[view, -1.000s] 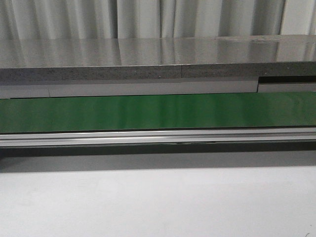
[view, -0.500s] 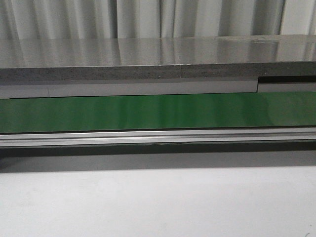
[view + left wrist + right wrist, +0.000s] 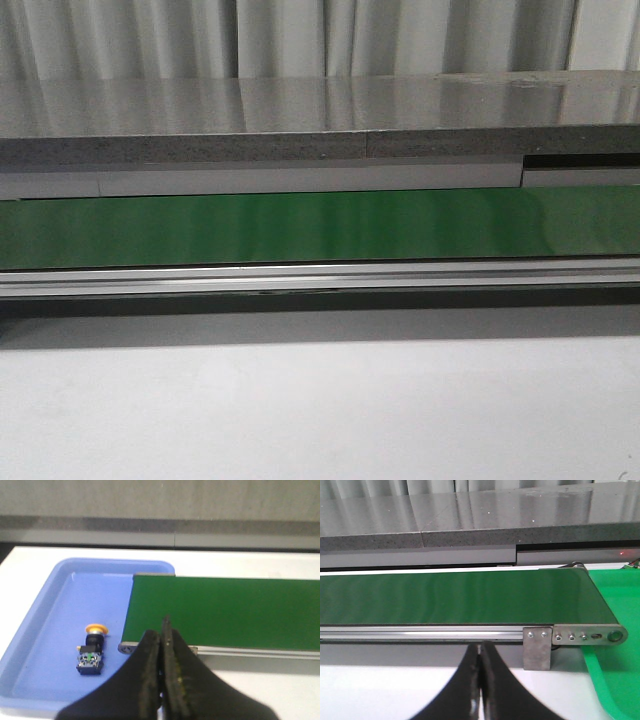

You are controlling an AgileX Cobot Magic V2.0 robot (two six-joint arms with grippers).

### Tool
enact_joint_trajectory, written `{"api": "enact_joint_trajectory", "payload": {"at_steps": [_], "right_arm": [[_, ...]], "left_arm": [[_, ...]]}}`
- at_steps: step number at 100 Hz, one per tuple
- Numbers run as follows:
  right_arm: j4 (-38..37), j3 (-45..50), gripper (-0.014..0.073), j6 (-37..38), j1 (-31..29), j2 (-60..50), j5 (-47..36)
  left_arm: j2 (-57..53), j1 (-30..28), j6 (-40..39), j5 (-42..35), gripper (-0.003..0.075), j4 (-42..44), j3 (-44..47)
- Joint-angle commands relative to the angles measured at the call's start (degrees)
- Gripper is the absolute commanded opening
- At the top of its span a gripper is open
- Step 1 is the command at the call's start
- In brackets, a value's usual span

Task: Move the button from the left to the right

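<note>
- At the left end of the scene, seen only from the left wrist camera, a blue tray (image 3: pixel 40 625) sits on the white table (image 3: pixel 260 685), and the button (image 3: pixel 92 650) lies on its side inside it, yellow-orange cap pointing away from the camera, black body nearer.
- Just beside the button, the end of the green conveyor belt (image 3: pixel 225 610) overhangs the tray's inner edge.
- Hanging above the table near the tray, well clear of the button, the left gripper (image 3: pixel 162 645) has its two dark fingers pressed together with nothing between them.
- Across the middle, the front view shows only the belt (image 3: pixel 320 228), its aluminium rail (image 3: pixel 320 278) and a grey counter (image 3: pixel 300 120) behind; neither arm nor button appears in it.
- At the right end, only the right wrist camera shows the belt's roller bracket (image 3: pixel 580 637) and a green tray (image 3: pixel 620 680) under it.
- Over the table before the rail, the right gripper (image 3: pixel 480 660) is likewise closed and holds nothing.
</note>
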State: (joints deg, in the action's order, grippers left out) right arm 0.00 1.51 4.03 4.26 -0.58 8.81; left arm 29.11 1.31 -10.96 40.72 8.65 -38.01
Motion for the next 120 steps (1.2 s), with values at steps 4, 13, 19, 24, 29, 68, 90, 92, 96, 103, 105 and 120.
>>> {"api": "enact_joint_trajectory", "payload": {"at_steps": [4, 13, 19, 24, 29, 68, 90, 92, 96, 103, 105, 120], "right_arm": [[0.00, -0.92, -0.0068, 0.05, 0.19, -0.84, -4.99], [0.00, -0.92, -0.0068, 0.05, 0.19, -0.84, -4.99], [0.00, -0.92, -0.0068, 0.05, 0.19, -0.84, -4.99], [0.00, -0.92, -0.0068, 0.05, 0.19, -0.84, -4.99], [0.00, -0.92, -0.0068, 0.05, 0.19, -0.84, -4.99], [0.00, -0.92, -0.0068, 0.05, 0.19, -0.84, -4.99], [0.00, -0.92, -0.0068, 0.05, 0.19, -0.84, -4.99], [0.00, -0.92, -0.0068, 0.05, 0.19, -0.84, -4.99], [0.00, -0.92, -0.0068, 0.05, 0.19, -0.84, -4.99], [0.00, -0.92, -0.0068, 0.05, 0.19, -0.84, -4.99], [0.00, -0.92, -0.0068, 0.05, 0.19, -0.84, -4.99], [0.00, -0.92, -0.0068, 0.05, 0.19, -0.84, -4.99]], "left_arm": [[4.60, 0.39, -0.43, -0.76, -0.0021, -3.73, -3.55], [6.54, 0.39, -0.43, -0.76, -0.0021, -6.47, -3.55], [7.73, 0.39, -0.43, -0.76, -0.0021, -7.14, -3.55], [8.62, 0.39, -0.43, -0.76, -0.0021, -7.29, -3.55], [9.42, 0.39, -0.43, -0.76, -0.0020, -7.29, -3.55], [11.21, 0.39, 0.21, 0.99, 0.0431, -6.15, -3.55], [11.21, 0.39, 0.21, 1.37, 0.0560, -5.80, -3.72], [11.21, 0.39, 0.21, 1.57, 0.0560, -5.49, -3.87], [11.21, 0.39, 0.21, 1.99, 0.0560, -4.55, -4.14], [11.31, 0.25, 0.02, 2.43, 0.0560, -2.32, -4.88], [11.51, 0.10, -0.05, 2.58, 0.0560, -1.76, -5.18], [15.08, -3.52, -0.35, 3.89, 0.0560, 1.79, -8.75]]}}
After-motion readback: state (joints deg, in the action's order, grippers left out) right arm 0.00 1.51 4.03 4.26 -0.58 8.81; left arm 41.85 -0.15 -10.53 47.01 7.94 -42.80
